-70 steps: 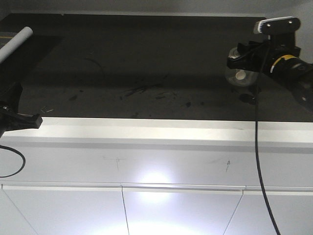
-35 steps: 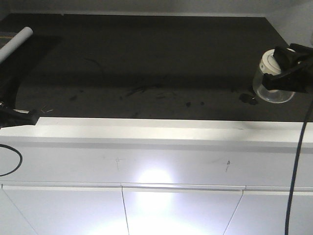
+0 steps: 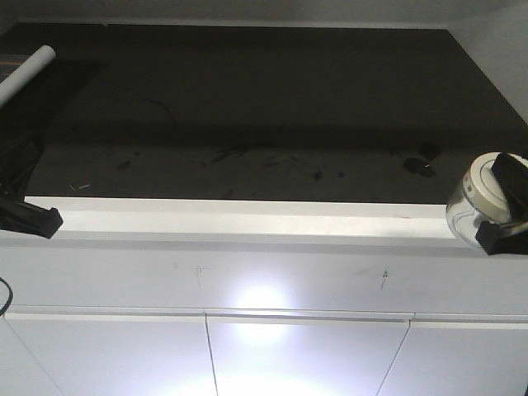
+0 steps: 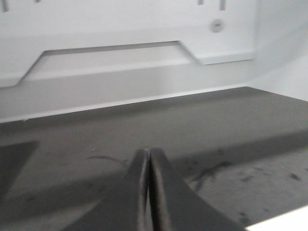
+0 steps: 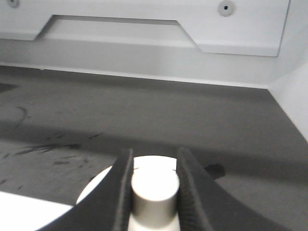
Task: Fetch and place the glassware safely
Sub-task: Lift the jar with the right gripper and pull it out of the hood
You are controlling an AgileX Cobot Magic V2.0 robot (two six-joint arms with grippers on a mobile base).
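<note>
Right jaws pinch knob (image 5: 155, 192) — wrist-view only.

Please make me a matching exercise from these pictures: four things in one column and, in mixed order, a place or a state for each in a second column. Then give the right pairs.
Column one
1. glass jar
2. left gripper
3. right gripper
4. white cylinder

Column two
A. jaws shut on nothing
B. upper left of the front view
C. jaws closed on the lid knob
D. far right of the front view

Pairs: 1-D, 2-A, 3-C, 4-B
</note>
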